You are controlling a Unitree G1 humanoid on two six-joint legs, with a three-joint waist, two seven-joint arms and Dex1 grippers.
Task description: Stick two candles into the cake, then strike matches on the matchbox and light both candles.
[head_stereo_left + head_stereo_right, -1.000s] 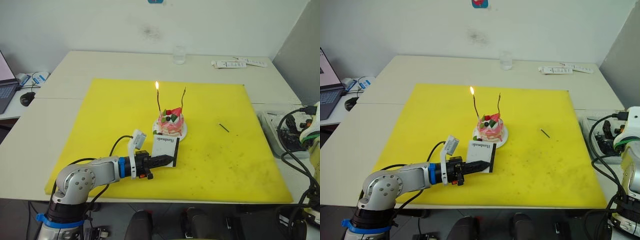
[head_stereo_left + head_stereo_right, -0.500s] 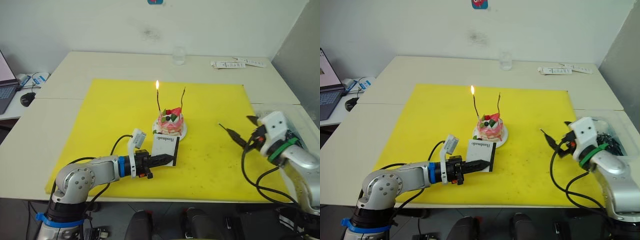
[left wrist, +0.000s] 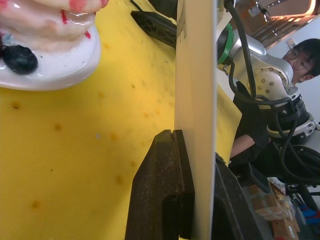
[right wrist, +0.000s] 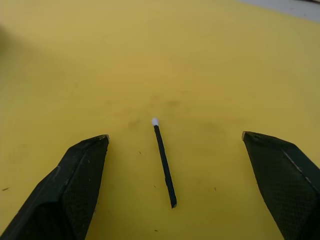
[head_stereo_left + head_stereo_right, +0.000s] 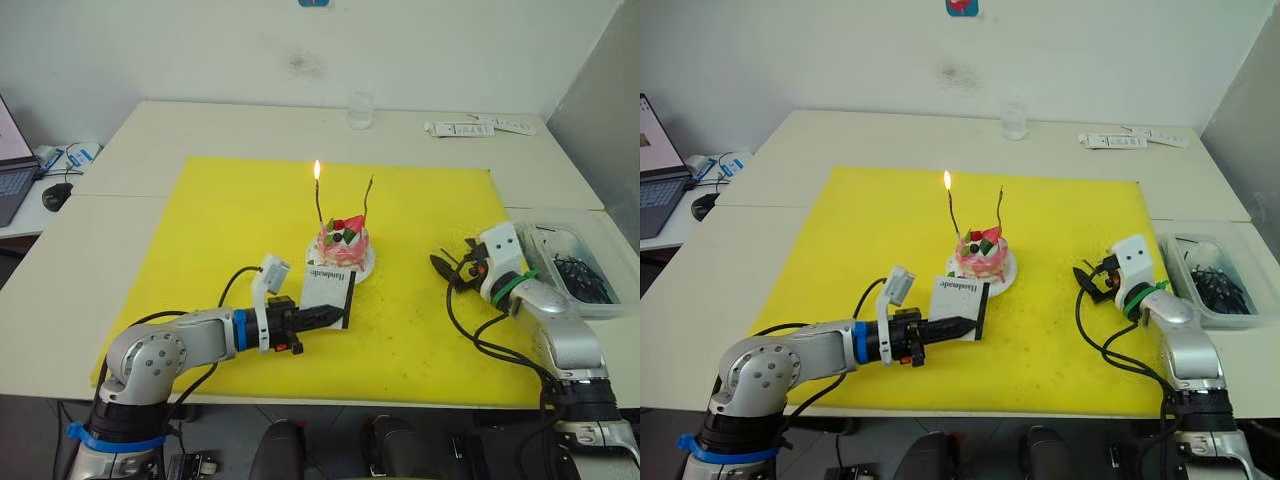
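The pink-and-white cake (image 5: 343,243) sits on its white plate (image 5: 366,266) mid-mat. Two candles stand in it: the left candle (image 5: 319,205) burns with a flame, the right candle (image 5: 368,200) is unlit. My left gripper (image 5: 322,315) is shut on the white matchbox (image 5: 329,289), holding it on edge just in front of the plate; the left wrist view shows the matchbox (image 3: 196,100) pinched between both fingers. My right gripper (image 5: 445,268) is open, low over the mat right of the cake. A short dark match (image 4: 165,165) with a white tip lies between its fingertips, untouched.
The yellow mat (image 5: 250,220) covers the table's middle. A glass (image 5: 359,110) and white packets (image 5: 478,127) lie at the far edge. A clear tray (image 5: 575,265) of dark bits sits at the right. A laptop and mouse (image 5: 53,195) are far left. A person (image 3: 300,60) shows behind.
My right arm came in from the right and swung left across the mat, ending with its open fingers either side of the match. The left gripper and matchbox stayed put.
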